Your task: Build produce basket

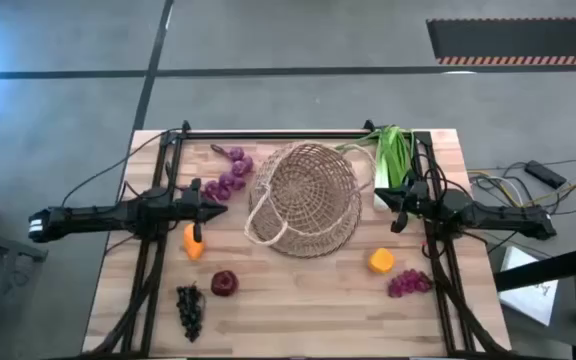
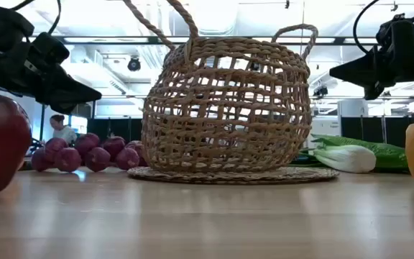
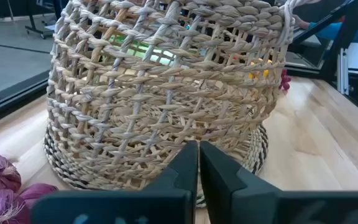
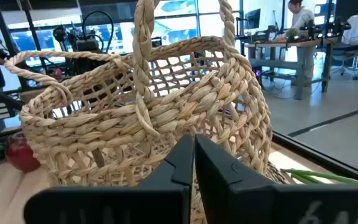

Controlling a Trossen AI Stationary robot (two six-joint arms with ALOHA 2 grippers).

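The tan wicker basket (image 1: 303, 200) stands on its base mid-table, with a loop handle (image 1: 263, 228) on its near left side; it also shows in the low view (image 2: 228, 108). My left gripper (image 1: 223, 209) is shut and empty, just left of the basket and above the table. My right gripper (image 1: 380, 198) is shut and empty, just right of the basket. Purple onions (image 1: 230, 175), an orange fruit (image 1: 195, 243), a red apple (image 1: 224, 283) and dark grapes (image 1: 190, 308) lie to the left. Leeks (image 1: 393, 155), an orange fruit (image 1: 381, 260) and purple grapes (image 1: 408, 283) lie to the right.
A black frame rail (image 1: 298, 134) runs along the table's far edge, and arm mounts stand at both sides. Bare wood (image 1: 298, 300) lies between the basket and the near edge. A person (image 4: 300, 25) stands in the room far behind.
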